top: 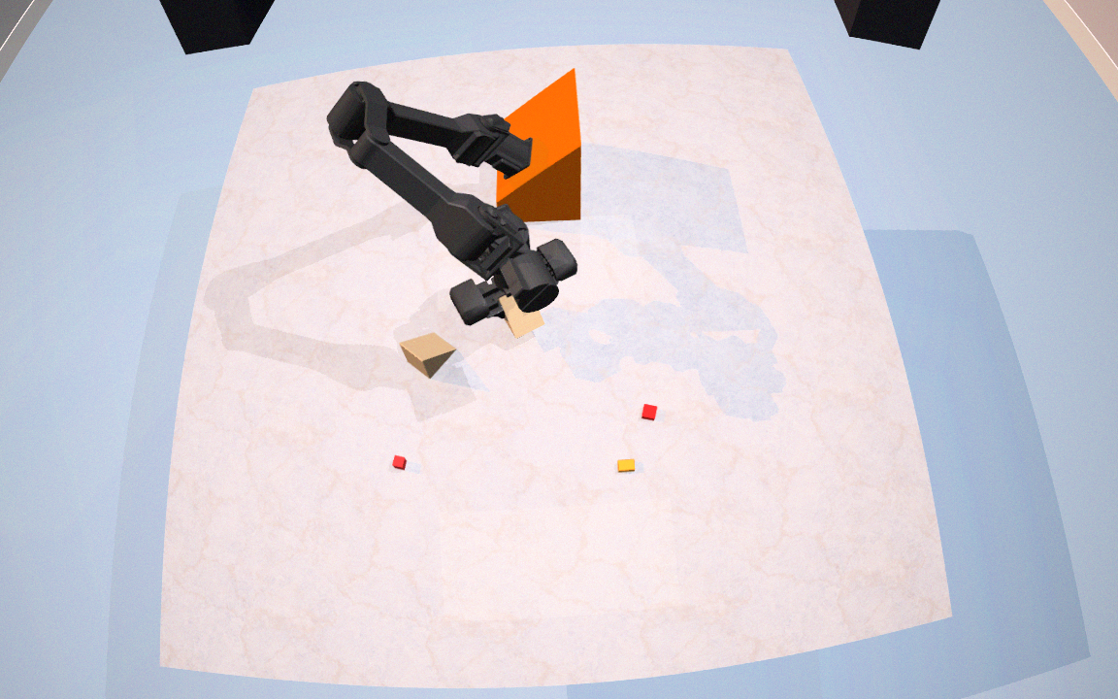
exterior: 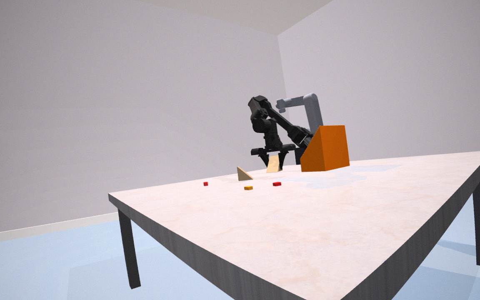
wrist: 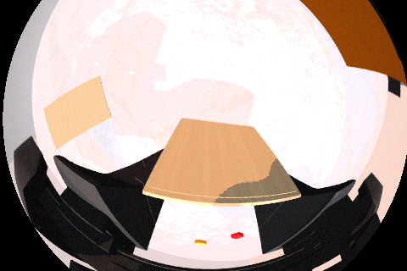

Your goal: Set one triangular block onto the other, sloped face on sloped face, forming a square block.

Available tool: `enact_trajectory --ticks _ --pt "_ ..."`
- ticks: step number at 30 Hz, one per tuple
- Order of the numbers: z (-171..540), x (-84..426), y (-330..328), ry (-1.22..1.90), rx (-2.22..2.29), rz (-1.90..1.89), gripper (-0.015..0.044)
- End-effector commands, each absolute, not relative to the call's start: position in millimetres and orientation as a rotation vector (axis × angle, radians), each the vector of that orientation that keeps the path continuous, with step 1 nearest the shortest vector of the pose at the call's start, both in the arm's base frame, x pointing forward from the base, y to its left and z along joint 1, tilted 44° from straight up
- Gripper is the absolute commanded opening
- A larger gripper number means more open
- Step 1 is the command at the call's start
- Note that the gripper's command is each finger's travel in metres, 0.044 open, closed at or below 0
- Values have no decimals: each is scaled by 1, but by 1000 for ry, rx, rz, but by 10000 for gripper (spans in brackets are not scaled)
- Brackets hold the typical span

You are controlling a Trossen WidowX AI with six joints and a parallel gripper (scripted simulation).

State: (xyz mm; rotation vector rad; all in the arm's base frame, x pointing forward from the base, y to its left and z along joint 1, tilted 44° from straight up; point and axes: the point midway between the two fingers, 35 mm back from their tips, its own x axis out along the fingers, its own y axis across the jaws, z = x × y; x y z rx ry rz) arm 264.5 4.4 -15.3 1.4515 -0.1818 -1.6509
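Note:
One triangular block (top: 523, 319) (exterior: 273, 164) (wrist: 216, 161) of pale wood stands between the fingers of my gripper (exterior: 273, 167) (wrist: 218, 182), which is shut on its two ends. Its sloped face shows in the exterior view. Its base is lifted clear of the table. The other triangular block (top: 427, 353) (exterior: 244, 174) (wrist: 78, 112) rests on the table a short way off, apart from the held block, with its slope visible in the exterior view. In the top view the hand hides the fingertips and part of the held block.
A large orange wedge-shaped box (top: 550, 148) (exterior: 323, 149) (wrist: 348, 21) stands beside the arm. A small red piece (top: 649, 412) (exterior: 276, 183) (wrist: 236, 235) and a yellow piece (top: 625, 466) (exterior: 248, 188) (wrist: 200, 242) lie on the table. Another red piece (top: 399, 462) (exterior: 205, 183) lies farther off.

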Motion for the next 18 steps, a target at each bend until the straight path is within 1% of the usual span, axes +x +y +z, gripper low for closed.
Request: enact_trajectory --ticks 1,7,18 --pt "-16 265 4 -166 1440 -1648 0" --pt "-16 265 5 -141 1418 -1644 0" --pt "-16 265 5 113 1181 -1587 0"
